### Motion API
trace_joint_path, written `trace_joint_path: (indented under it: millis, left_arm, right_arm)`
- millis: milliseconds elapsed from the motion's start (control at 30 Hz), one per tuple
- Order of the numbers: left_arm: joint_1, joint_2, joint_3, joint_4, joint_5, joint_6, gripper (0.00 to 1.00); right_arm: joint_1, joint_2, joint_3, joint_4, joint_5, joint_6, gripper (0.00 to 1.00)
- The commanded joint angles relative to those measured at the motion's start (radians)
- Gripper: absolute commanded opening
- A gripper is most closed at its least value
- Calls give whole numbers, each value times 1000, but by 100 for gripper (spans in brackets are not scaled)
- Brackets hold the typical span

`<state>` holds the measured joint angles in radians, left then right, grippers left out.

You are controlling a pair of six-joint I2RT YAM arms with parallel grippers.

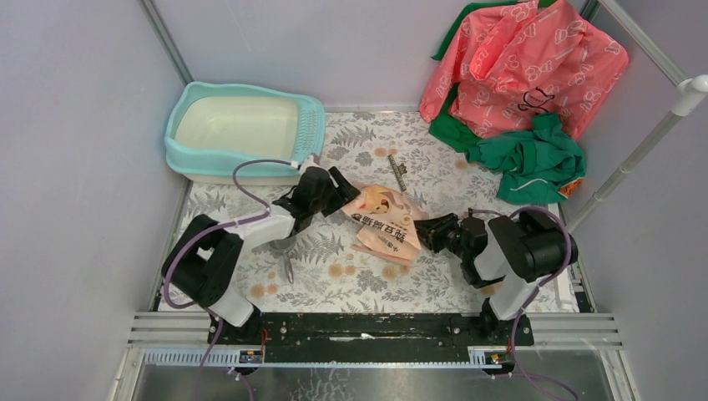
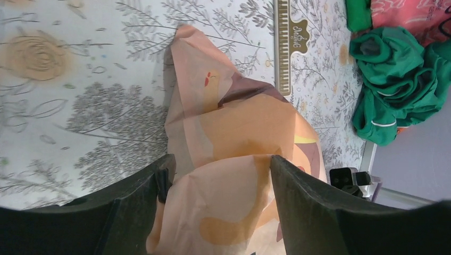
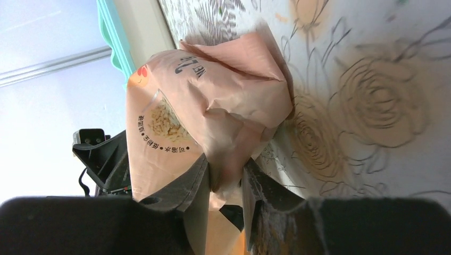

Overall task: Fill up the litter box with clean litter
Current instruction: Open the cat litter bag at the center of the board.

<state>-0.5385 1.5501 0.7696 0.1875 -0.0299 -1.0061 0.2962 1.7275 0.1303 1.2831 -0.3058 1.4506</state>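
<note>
Bag [image 1: 386, 225] edge pinched in right jaws; litter box [image 1: 309, 125] far-left corner.

The worktop [image 1: 334, 259], covered in a grey-and-tan floral print, carries the turquoise litter box [image 1: 311, 125] at its far left corner and a heap of pink and green cloth [image 1: 518, 75] at its far right corner. Near the middle lies a pink-orange printed bag [image 1: 386, 224], with a dark narrow strip [image 1: 398, 172] just beyond it.
</note>
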Motion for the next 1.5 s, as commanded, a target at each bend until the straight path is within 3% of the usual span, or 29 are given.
trace_joint_path:
  millis: [0, 167, 233, 300, 367, 600, 700, 900, 1133, 1467]
  left_arm:
    - [-38, 66, 82, 62, -17, 22, 73]
    - [-58, 131, 167, 78, -17, 33, 73]
    - [-60, 144, 190, 75, -9, 40, 73]
    - [-61, 139, 193, 66, -5, 42, 73]
    - [-61, 114, 175, 61, -5, 44, 73]
    - [-61, -16, 92, 18, -17, 40, 78]
    - [-61, -44, 71, 3, -14, 34, 80]
    - [-60, -137, 18, -54, -51, 26, 86]
    - [-51, -242, 13, -153, -102, 52, 98]
    - [-29, -283, -8, -186, -95, 55, 99]
  right_arm:
    - [-84, -48, -31, -4, 4, -76, 29]
    - [-165, -167, -12, -173, -17, -169, 31]
    - [-175, -233, 36, -297, -35, -240, 42]
    - [-177, -319, 72, -428, -41, -314, 64]
    - [-176, -432, 109, -604, -40, -422, 75]
    - [-175, -890, 108, -1079, -3, -643, 94]
    - [-175, -1048, 85, -1186, 3, -704, 98]
    - [-175, -1091, 57, -1214, -29, -757, 92]
    - [-146, -989, 37, -1091, -65, -792, 89]
    - [144, -909, 63, -975, 98, -768, 88]
